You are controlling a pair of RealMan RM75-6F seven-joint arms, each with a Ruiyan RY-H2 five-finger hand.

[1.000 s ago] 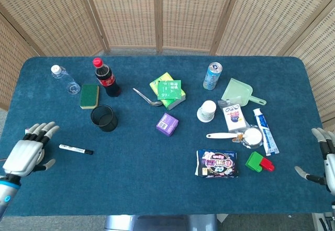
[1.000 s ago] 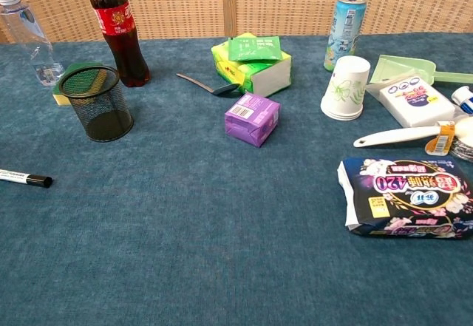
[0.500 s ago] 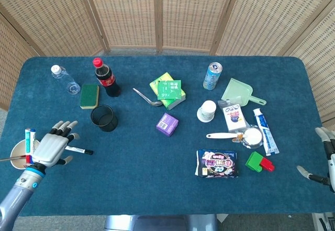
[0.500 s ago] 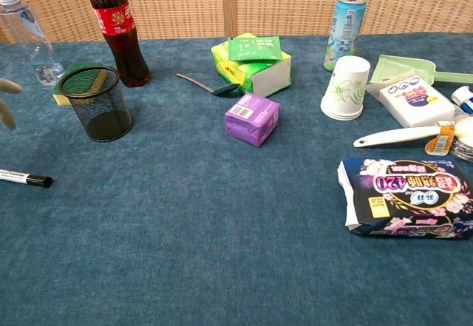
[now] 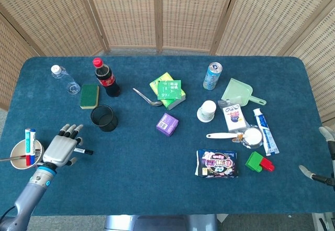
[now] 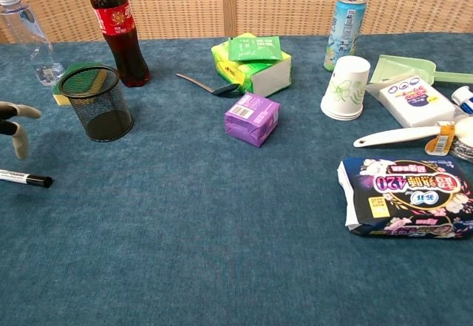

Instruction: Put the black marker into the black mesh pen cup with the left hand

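Note:
The black marker (image 5: 84, 151) lies flat on the blue cloth at the near left, and only its capped end shows past my left hand (image 5: 62, 149). That hand hovers over the marker with its fingers spread and holds nothing. In the chest view its fingertips (image 6: 15, 124) hang a little above the marker (image 6: 26, 180), apart from it. The black mesh pen cup (image 5: 104, 118) stands upright and empty a short way behind and to the right, also seen in the chest view (image 6: 96, 103). My right hand (image 5: 328, 152) is at the far right edge, thumb apart from its fingers, holding nothing.
A cola bottle (image 5: 107, 77), green sponge (image 5: 89, 95) and water bottle (image 5: 65, 79) stand behind the cup. A bowl with pens (image 5: 23, 150) sits left of my hand. A purple box (image 5: 167, 123), tissue pack (image 5: 168, 90), can (image 5: 212, 75) and packets fill the middle and right.
My left hand has moved right and forward from the table's left edge until it is over the marker. The right hand has barely moved.

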